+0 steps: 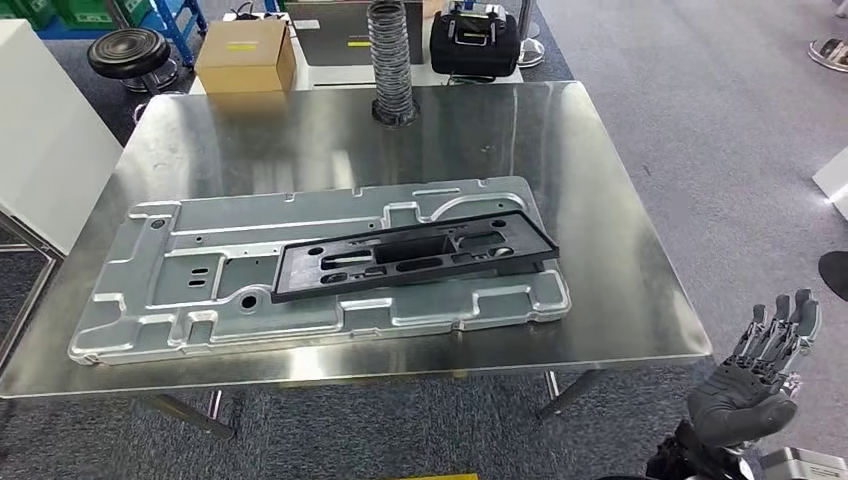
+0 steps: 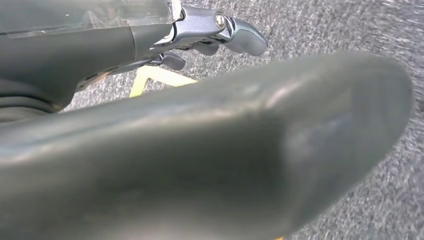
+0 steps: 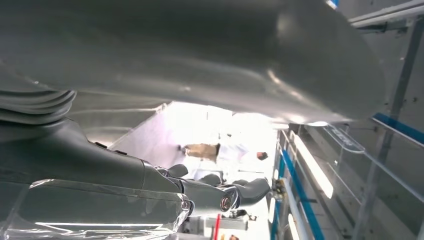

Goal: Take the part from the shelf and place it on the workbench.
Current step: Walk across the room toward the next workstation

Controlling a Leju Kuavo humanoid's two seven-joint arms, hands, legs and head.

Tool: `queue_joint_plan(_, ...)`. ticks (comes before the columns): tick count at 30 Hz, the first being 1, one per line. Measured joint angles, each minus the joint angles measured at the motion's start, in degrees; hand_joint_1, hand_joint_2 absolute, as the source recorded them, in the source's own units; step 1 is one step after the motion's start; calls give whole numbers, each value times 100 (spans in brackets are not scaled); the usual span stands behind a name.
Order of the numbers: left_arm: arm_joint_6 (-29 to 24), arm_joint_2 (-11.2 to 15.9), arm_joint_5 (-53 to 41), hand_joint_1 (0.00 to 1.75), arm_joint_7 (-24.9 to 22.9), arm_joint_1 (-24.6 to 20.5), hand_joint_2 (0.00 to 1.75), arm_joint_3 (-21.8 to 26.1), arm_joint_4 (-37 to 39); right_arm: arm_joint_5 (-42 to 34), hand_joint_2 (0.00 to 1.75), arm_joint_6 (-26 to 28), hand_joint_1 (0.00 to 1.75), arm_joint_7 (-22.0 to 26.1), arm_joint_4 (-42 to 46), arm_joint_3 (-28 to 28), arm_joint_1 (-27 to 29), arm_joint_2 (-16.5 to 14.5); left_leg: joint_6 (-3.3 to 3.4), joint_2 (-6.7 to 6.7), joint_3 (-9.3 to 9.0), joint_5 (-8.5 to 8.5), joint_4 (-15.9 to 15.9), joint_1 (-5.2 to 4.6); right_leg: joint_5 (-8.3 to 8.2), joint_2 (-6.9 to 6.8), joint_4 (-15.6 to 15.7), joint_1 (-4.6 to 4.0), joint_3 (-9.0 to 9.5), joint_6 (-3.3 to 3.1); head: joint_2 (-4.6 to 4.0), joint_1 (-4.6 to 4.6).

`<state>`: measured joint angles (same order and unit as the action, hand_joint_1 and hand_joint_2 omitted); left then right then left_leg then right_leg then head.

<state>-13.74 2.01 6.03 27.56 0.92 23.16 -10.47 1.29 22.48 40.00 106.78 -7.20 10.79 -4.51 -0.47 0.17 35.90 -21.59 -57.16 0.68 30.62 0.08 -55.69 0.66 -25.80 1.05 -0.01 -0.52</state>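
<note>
A: As the bench is read from its left edge, what is entered first?

B: Item one: workbench point(image 1: 600, 200), steel top. On it, a pressed silver panel point(image 1: 200, 290), lying flat. Item two: black part point(image 1: 415, 255), a long frame with cut-outs, lying flat on the panel, right of its middle.

A: Behind them?

B: Cardboard box point(image 1: 247, 55), ribbed hose point(image 1: 392, 60), black case point(image 1: 474, 42), all at the far edge.

A: Hands?

B: Left hand point(image 2: 200, 150): seen at the wrist camera over grey floor, thumb large and blurred, fingers loosely extended, nothing in them. Right hand point(image 1: 765, 370): low, off the bench's right corner, fingers straight and apart, holding nothing.

A: Status?

B: By my judgement, placement looks done, the part resting on the bench's panel. For a clean finish, keep both hands well apart from the bench edge so nothing nudges the part.
</note>
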Motion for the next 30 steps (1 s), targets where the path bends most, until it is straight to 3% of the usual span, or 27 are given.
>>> queue_joint_plan(2,2,-2,-30,0,-3,6,0,3,0,21,0,-60,0,-1,-33,-32,41,-20,-77,-1,18,45,14,7,-86,-4,12,-5,-69,-86,1,2)
queue_joint_plan(3,2,-3,-40,0,-4,8,0,4,0,34,0,-91,0,-3,-53,-45,49,-34,-106,-2,57,-48,-44,12,-145,-9,21,0,-121,-136,0,5)
queue_joint_plan(5,6,-4,-61,0,-4,13,0,7,-1,77,0,-145,0,-3,-85,-76,62,-63,-147,-6,209,-556,-491,25,-279,-21,44,5,-256,-216,0,20)
queue_joint_plan(7,21,-4,-96,0,-4,10,0,7,-2,126,0,-174,0,-5,-111,-115,77,-89,-177,-6,384,-1120,-1253,26,-399,-23,34,-22,-416,-245,0,41)
queue_joint_plan(8,35,-4,-118,0,-4,6,0,7,-3,149,0,-180,0,-5,-123,-135,88,-102,-184,-6,408,-1229,-1554,26,-456,-23,22,-34,-499,-247,0,46)
queue_joint_plan(9,50,-3,-138,0,-5,1,0,7,-4,167,0,-183,0,-5,-132,-152,101,-113,-182,-6,339,-1202,-1682,26,-510,-24,4,-45,-584,-244,1,48)
queue_joint_plan(10,66,-1,-156,0,-8,-3,0,7,-5,182,0,-183,0,-6,-138,-167,116,-120,-172,-6,164,-1079,-1594,25,-556,-24,-20,-53,-665,-236,1,48)
queue_joint_plan(12,85,11,-192,0,-19,-18,0,7,-10,205,0,-184,0,-8,-140,-198,148,-133,-124,-8,-450,-857,-864,14,-626,-24,-88,-65,-801,-209,1,49)
queue_joint_plan(14,97,23,-218,0,-34,-43,0,8,-18,224,0,-187,0,-10,-139,-231,179,-144,-62,-10,-942,-882,-116,-15,-685,-26,-153,-77,-884,-157,1,45)
queue_joint_plan(15,107,27,-227,0,-39,-52,0,8,-22,231,0,-188,0,-11,-138,-245,193,-145,-31,-11,-1034,-924,64,-34,-721,-28,-168,-78,-904,-124,1,52)
queue_joint_plan(17,141,26,-243,0,-45,-54,0,7,-26,242,0,-190,0,-13,-139,-266,224,-148,42,-1,-993,-870,125,-37,-791,-27,-167,-69,-924,-53,1,64)
queue_joint_plan(18,162,24,-258,0,-47,-57,0,7,-27,244,0,-194,0,-14,-139,-277,245,-149,91,11,-952,-813,136,-29,-742,-22,-204,-60,-956,-21,1,73)
queue_joint_plan(19,181,22,-273,0,-50,-60,0,7,-27,245,0,-203,0,-16,-141,-292,267,-151,138,25,-894,-747,153,-18,-587,-15,-329,-51,-1015,10,1,67)
queue_joint_plan(22,204,18,-308,0,-51,-55,0,7,-28,246,0,-252,0,-44,-182,-340,312,-152,203,50,-655,-550,157,-15,225,-8,-1302,-14,-1309,92,0,54)
queue_joint_plan(23,205,17,-316,0,-50,-50,0,7,-28,246,0,-275,0,-75,-223,-358,318,-153,201,52,-573,-489,150,-17,361,-8,-1627,-4,-1365,112,0,53)
queue_joint_plan(24,207,16,-327,0,-48,-48,0,7,-28,245,0,-304,0,-117,-286,-380,320,-154,194,53,-489,-430,138,-17,350,-8,-1795,5,-1334,124,0,52)
queue_joint_plan(25,210,16,-341,0,-47,-48,0,7,-28,249,0,-335,0,-165,-366,-407,319,-154,184,53,-404,-375,121,-17,230,-8,-1757,13,-1203,127,0,50)
queue_joint_plan(27,225,14,-399,0,-48,-54,0,7,-28,311,0,-373,0,-256,-565,-473,293,-156,157,50,-260,-281,71,-18,-60,-8,-1075,17,-638,95,1,50)
queue_joint_plan(29,242,7,-473,0,-63,-62,0,7,-28,439,0,-370,0,-330,-799,-577,225,-163,106,46,-170,-197,28,-29,-67,-9,-222,-13,-73,28,1,57)
queue_joint_plan(30,246,3,-506,0,-76,-69,0,7,-28,504,0,-365,0,-357,-938,-648,185,-170,72,46,-147,-152,21,-29,-21,-9,16,-35,63,-6,1,51)
